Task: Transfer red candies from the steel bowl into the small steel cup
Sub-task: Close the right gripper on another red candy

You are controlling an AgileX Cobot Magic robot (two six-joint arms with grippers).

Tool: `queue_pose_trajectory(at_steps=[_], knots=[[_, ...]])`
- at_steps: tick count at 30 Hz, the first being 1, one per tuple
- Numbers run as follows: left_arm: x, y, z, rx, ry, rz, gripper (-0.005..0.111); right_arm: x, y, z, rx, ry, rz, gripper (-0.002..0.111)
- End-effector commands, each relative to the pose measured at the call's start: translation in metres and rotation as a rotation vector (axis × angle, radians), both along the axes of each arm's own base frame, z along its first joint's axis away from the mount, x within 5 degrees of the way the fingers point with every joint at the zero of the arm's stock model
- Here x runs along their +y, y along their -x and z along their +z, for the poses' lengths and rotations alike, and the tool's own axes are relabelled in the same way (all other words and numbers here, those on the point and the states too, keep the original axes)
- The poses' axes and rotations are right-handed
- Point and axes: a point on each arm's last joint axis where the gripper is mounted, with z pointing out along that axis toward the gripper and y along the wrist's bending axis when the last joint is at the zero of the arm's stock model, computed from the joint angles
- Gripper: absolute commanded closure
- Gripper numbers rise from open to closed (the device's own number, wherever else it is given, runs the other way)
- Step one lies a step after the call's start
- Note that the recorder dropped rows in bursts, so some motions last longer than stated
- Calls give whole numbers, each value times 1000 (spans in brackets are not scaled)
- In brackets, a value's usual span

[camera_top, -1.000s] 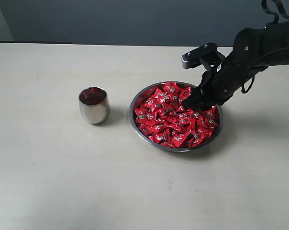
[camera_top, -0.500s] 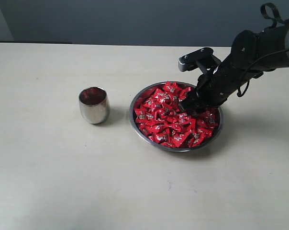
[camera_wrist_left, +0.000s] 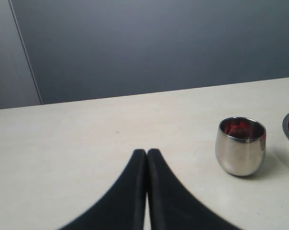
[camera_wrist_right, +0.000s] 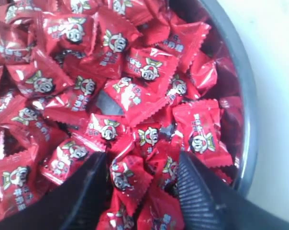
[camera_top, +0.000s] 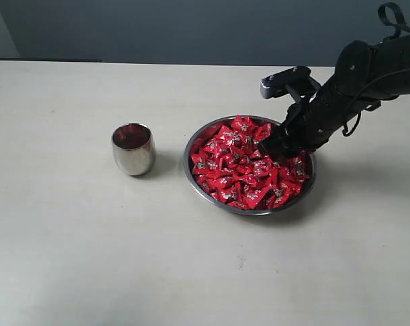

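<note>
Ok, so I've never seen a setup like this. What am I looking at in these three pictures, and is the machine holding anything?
This is a robot with two arms, each ending in a two-fingered tool. The picture of the whole scene comes from a camera off the arms. It shows the black right arm over a pale table with a small steel cup and a wide steel bowl heaped with red candies. The other two pictures come from cameras on the wrists. One looks along the left tool, fingers shut on nothing, toward the cup. The other looks past the right tool, fingers open, down among the candies; none is gripped.
</note>
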Motion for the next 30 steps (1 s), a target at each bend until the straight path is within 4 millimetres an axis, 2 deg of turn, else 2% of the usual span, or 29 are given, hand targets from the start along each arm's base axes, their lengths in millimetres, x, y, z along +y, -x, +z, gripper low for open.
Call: queue_pose_trajectory(at_steps=[1,17,23,28,30], knots=[[0,0,-1,-6,0,-3,106,-2,1,-1,35,-26,-24,62],[0,0,-1,-6,0,-3,106,1,1,0,30,-53,-10,62],[0,0,0,-8,0,-4,106,1,1,-14,63,-36,-12,62],[0,0,0,-8,0,-4,106,1,0,-15,57,-35,-14,62],[0,0,0,-8,0,-4,106,1,0,-15,57,-35,-13,67]])
